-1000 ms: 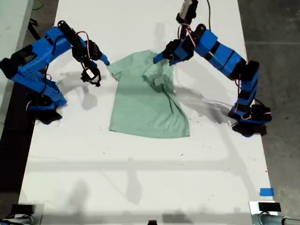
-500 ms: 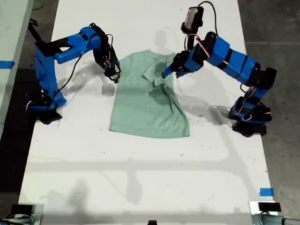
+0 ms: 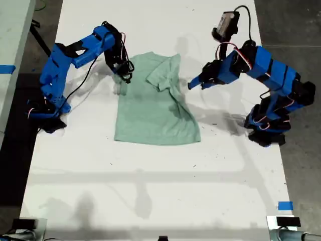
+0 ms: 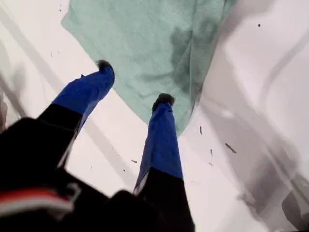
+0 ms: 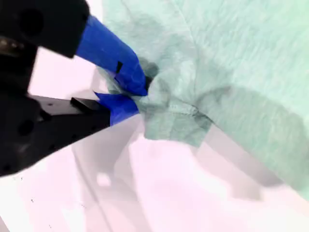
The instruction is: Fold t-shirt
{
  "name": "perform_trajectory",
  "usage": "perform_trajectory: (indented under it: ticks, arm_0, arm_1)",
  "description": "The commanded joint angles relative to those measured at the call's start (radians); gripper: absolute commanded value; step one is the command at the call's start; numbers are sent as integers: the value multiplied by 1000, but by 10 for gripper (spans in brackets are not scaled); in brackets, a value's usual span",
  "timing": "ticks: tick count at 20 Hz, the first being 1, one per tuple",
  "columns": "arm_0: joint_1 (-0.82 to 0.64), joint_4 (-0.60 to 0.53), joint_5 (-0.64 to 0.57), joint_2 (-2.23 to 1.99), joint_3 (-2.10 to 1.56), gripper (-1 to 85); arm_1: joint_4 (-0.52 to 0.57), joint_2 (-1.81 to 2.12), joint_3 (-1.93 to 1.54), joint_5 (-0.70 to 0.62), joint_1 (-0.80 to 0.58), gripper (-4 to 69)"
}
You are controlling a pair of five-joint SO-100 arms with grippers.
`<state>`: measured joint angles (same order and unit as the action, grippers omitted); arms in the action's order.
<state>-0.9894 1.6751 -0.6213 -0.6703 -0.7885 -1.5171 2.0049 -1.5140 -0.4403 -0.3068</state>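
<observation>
my first hand (image 3: 190, 84) off the t-shirt (image 3: 153, 108) and open, my second hand (image 3: 125, 76) now pinching its sleeve

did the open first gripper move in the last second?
Yes. My first gripper backed off the pale mint-green cloth t-shirt, toward the exterior view's right, nearer its own arm's base; it now hangs open beside the shirt.

The t-shirt (image 3: 153, 108) is soft matt knit cloth; the table (image 3: 150, 191) is smooth, white, faintly speckled.
</observation>
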Motion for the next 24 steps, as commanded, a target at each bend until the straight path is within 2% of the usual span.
perform_trajectory:
  ticks: [1,4,7,10,12,18,19,20,21,23,24]
  arm_0:
    - [-18,11,14,-97,5,0]
    - [-2,31,63,-333,-54,0]
    - [41,29,60,-534,-49,0]
    - [156,-104,35,-572,-41,0]
    - [216,-198,25,-443,6,0]
    - [298,-531,32,-189,57,0]
    - [299,-589,21,-173,57,23]
    - [299,-635,6,-166,58,128]
    - [311,-650,-25,-184,58,160]
    - [351,-637,-106,-279,57,263]
    - [376,-600,-149,-342,55,256]
  arm_1:
    - [32,149,-61,12,8,211]
    - [38,198,-155,29,2,204]
    - [54,218,-212,38,6,197]
    - [54,245,-238,38,6,190]
    - [54,265,-258,49,15,186]
    - [67,339,-362,150,109,182]
    - [80,356,-385,170,130,181]
    - [95,370,-411,190,149,180]
    - [114,387,-442,206,164,179]
    - [164,433,-529,222,183,176]
    - [199,463,-588,225,186,167]
